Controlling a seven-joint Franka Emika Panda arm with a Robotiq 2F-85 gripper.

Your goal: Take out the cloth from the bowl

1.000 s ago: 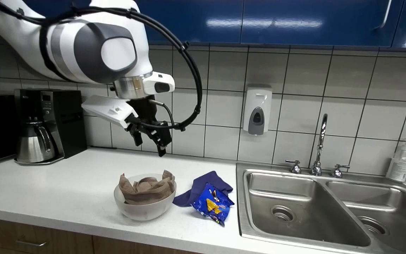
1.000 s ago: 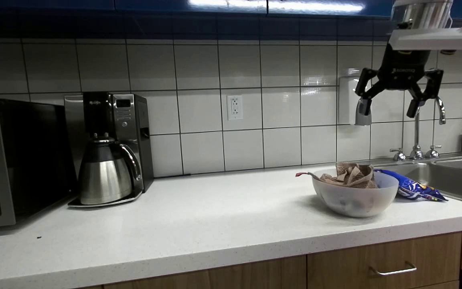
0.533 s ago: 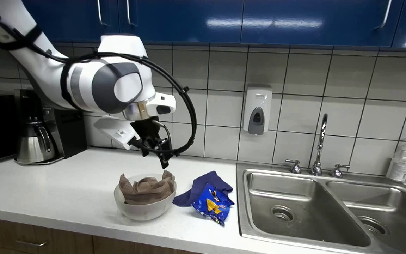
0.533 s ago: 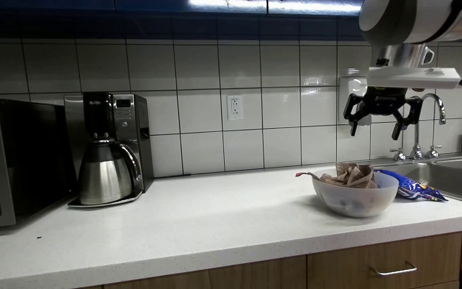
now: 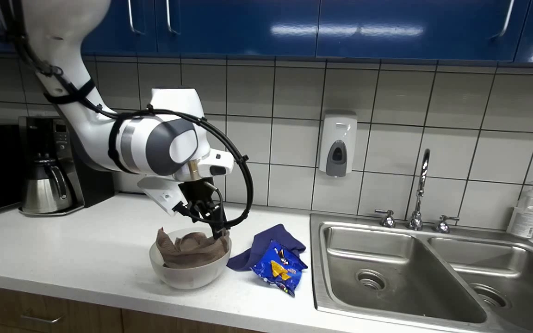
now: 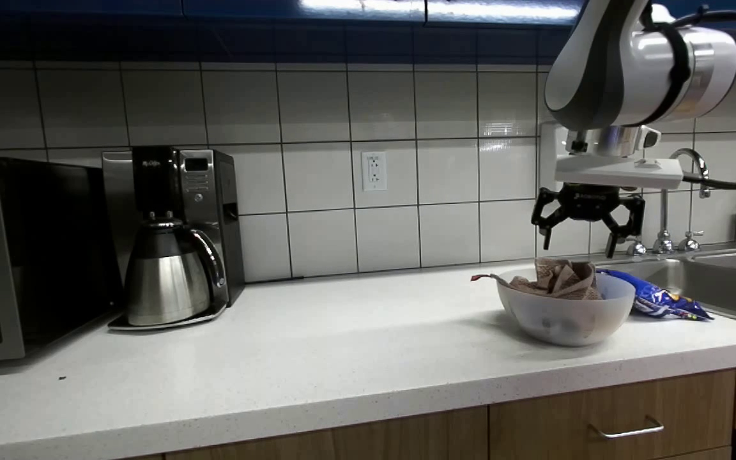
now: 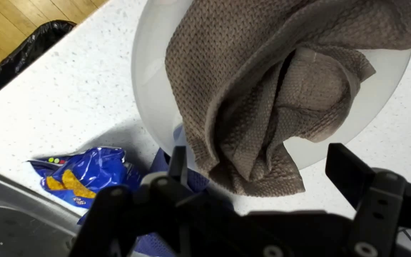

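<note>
You are hovering the gripper [image 6: 578, 250], its fingers spread apart, above the bowl [image 6: 566, 324]; just below the gripper, the brown cloth [image 7: 255, 78] is lying crumpled in the bowl.

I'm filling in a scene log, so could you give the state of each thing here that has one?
Gripper: open
Bowl: upright
Brown cloth: crumpled in the bowl, rising past its rim
Purple cloth: rumpled
Chip bag: lying partly on the purple cloth; whether sealed, cannot tell
Carafe: upright in the coffee maker
Microwave: display lit
Faucet: no water showing
Soap bottle: upright
Blue cabinet doors: shut
Drawer: shut
</note>
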